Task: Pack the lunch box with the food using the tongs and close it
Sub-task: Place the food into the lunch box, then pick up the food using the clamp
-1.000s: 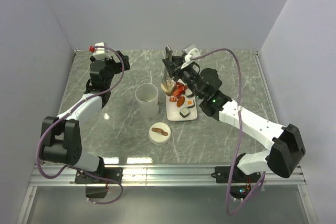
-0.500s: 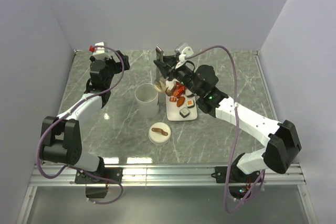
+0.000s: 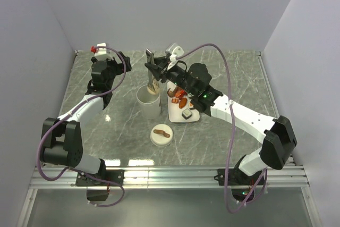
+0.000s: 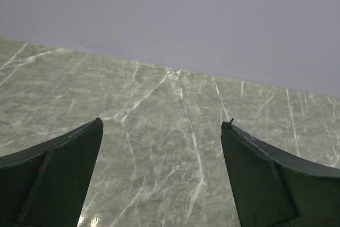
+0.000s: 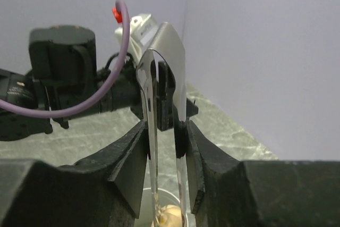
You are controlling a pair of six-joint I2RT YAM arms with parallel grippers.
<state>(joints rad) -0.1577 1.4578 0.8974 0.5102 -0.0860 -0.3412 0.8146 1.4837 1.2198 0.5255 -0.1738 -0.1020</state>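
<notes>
The lunch box, a tall white cup, stands left of the plate. Its round cream lid with a brown strap lies in front of it. My right gripper is shut on the grey metal tongs, its fingers pressing the two arms together. The tongs point down over the cup's mouth with a round beige ball of food pinched between their tips, just above the rim. More food lies on the plate. My left gripper is open over bare table at the back left.
The flat white plate lies right of the cup, under my right arm. My left arm stretches along the table's left side. Grey walls close in the back and both sides.
My right arm has swung left with the tongs, carrying the beige ball from above the plate to above the cup. The left arm has not moved.
</notes>
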